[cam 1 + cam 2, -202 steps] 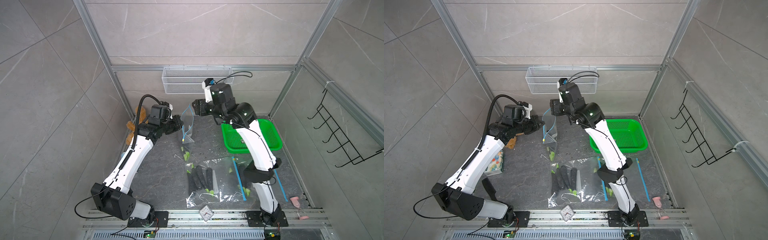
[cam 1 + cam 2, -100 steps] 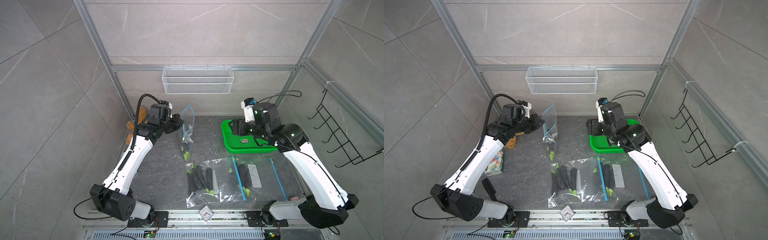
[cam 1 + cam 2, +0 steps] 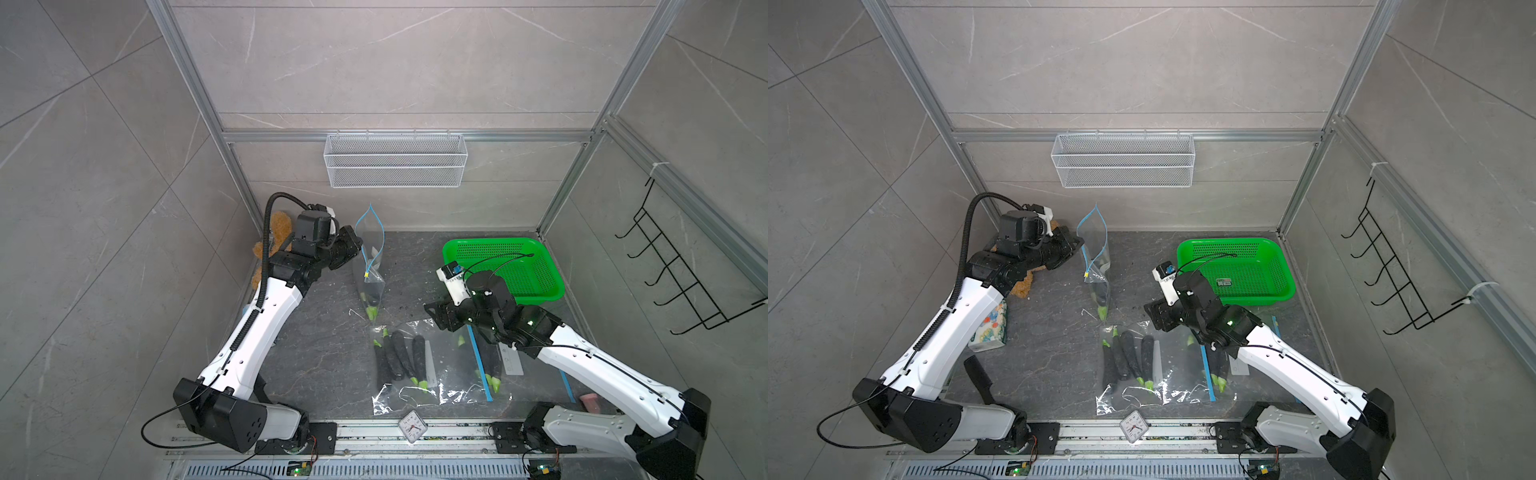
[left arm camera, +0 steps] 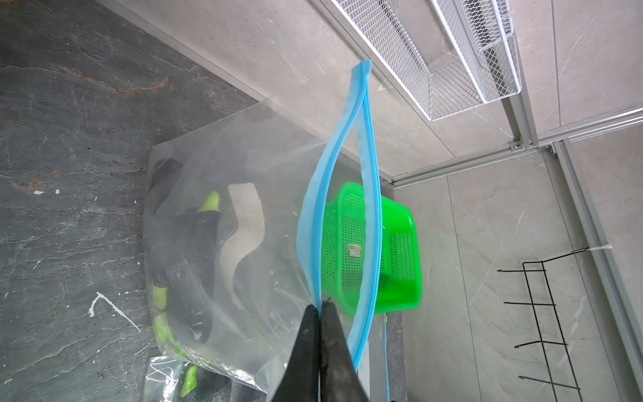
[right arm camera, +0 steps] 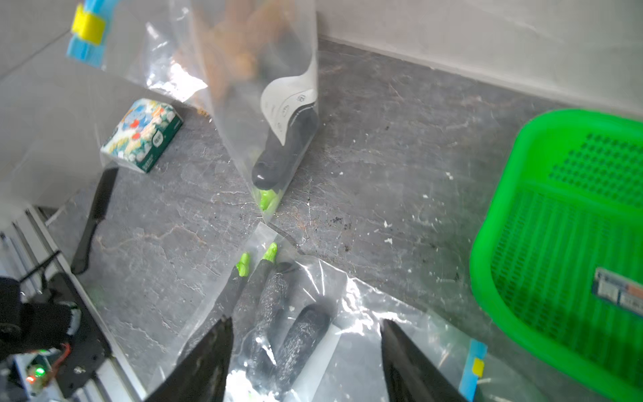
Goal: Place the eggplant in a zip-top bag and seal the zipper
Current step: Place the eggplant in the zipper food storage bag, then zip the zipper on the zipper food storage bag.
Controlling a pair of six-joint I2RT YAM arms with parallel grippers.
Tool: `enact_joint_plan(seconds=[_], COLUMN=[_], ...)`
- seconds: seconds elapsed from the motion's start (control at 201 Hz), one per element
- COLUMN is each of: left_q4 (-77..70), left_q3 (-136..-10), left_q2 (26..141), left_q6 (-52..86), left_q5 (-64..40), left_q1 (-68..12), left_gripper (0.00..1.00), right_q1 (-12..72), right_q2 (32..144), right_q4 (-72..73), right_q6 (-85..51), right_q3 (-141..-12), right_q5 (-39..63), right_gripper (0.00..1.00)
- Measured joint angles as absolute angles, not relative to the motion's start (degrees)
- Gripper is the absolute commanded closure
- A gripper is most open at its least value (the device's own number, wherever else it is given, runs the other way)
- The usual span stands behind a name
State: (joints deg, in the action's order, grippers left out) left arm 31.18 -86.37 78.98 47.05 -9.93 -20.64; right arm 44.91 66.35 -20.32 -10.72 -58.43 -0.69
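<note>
So the left arm (image 3: 266, 316) has its jaws pinched fully shut on the blue zipper strip (image 4: 311, 222) of the zip-top bag (image 3: 371, 270), holding it up around 11 o'clock on the desk (image 3: 324, 353), with the bag's bottom corner just touching the surface. The eggplant (image 5: 285, 149) is already inside that hanging bag, sunk to the bottom with its green stem end pointing down; it shows in both top views too (image 3: 1100, 297). The zipper isn't sealed: the left wrist view shows the two blue strips bowed apart into a leaf-shaped gap, meeting only at the far end and at the near end with the yellow tab. The right arm (image 3: 602, 370) sits low near the middle of the desk, its jaws spread well apart with nothing between them, hovering over the flat bags (image 3: 415, 365) lying around 6 o'clock. Those flat bags have several more dark eggplants (image 3: 1129, 353) in them. The green basket (image 3: 490, 240) is off at 2 o'clock, apart from both arms. There's a little clock (image 3: 413, 426) on the rail at 6 o'clock, a wire shelf (image 3: 395, 166) on the back wall at 12 and a printed packet (image 3: 988, 328) at about 9 o'clock. A brown plush thing (image 3: 278, 228) sits tucked behind the left arm at 10 o'clock.
</note>
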Motion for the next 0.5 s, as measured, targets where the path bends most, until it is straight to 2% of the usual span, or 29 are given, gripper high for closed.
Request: enact_joint_plan(seconds=[0.07,0.139,0.279,0.363,0.498], left_q4=[31.20,31.18,31.16,31.14,30.85], left_q3=[-86.37,-86.37,-86.37,-86.37,-86.37], left_q2=[78.98,78.96,78.83,78.70,78.46], left_q6=[47.79,48.51,49.89,50.61,51.48], left_q5=[-9.08,-8.45,-7.35,-6.79,-6.13], left_q1=[-20.64,-20.64,-20.64,-20.64,-20.64], left_gripper=[1.00,1.00,1.00,1.00,1.00], right_q1=[46.68,48.97,54.63,57.32,59.29], right_q2=[66.37,66.98,71.26,74.43,79.59], right_q4=[-14.44,-7.97,4.64,10.83,17.32], right_q6=[-10.07,-9.02,-5.43,-2.74,0.30], right_q3=[-56.10,-54.37,-53.60,-53.60,-53.63], right_q5=[-1.96,-3.70,-8.62,-11.11,-13.85], right_gripper=[0.58,0.58,0.50,0.41,0.37])
